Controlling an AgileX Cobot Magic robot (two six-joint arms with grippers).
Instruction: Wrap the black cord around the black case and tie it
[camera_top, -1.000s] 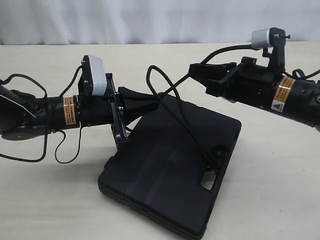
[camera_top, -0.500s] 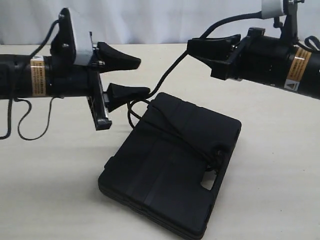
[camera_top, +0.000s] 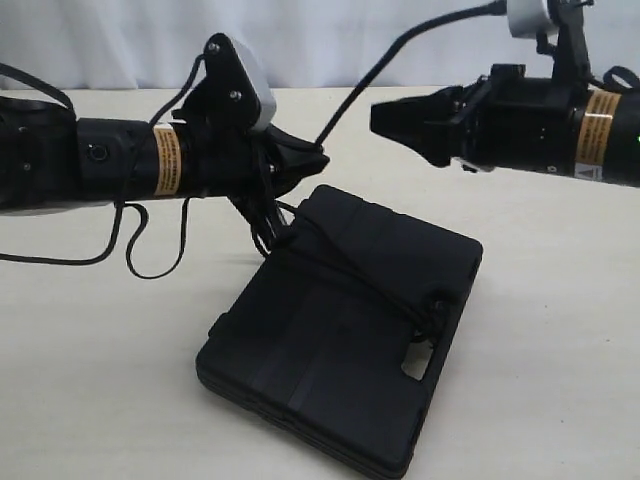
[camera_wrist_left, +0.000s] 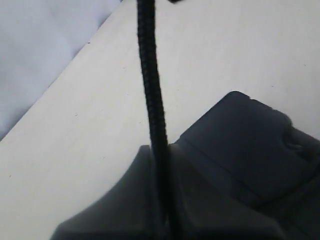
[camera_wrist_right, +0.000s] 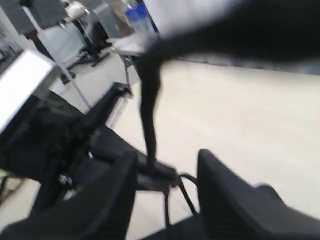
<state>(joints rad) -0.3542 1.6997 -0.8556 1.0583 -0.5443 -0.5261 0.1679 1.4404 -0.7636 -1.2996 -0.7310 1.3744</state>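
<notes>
The black case (camera_top: 340, 335) lies flat on the table, its handle slot toward the front right. The black cord (camera_top: 352, 268) crosses its lid to the slot, then rises off the case's far corner into my left gripper (camera_top: 312, 157). That gripper hovers well above this corner and is shut on the cord. Beyond the jaws the cord climbs steeply to the upper right, above my right arm. In the left wrist view the braided cord (camera_wrist_left: 150, 85) runs straight out between the closed fingers (camera_wrist_left: 135, 190). My right gripper (camera_top: 386, 118) is open, a short way right of the left one, with nothing between its fingers (camera_wrist_right: 220, 190).
Thin robot cables (camera_top: 150, 250) hang in loops under the left arm, close to the table. The beige table (camera_top: 100, 380) stretches out to the left and right of the case. A white curtain (camera_top: 320, 40) closes off the back.
The left gripper opened, moved up and closed on the cord above the case's far corner. The right gripper, which had held the cord, opened and let it go.
</notes>
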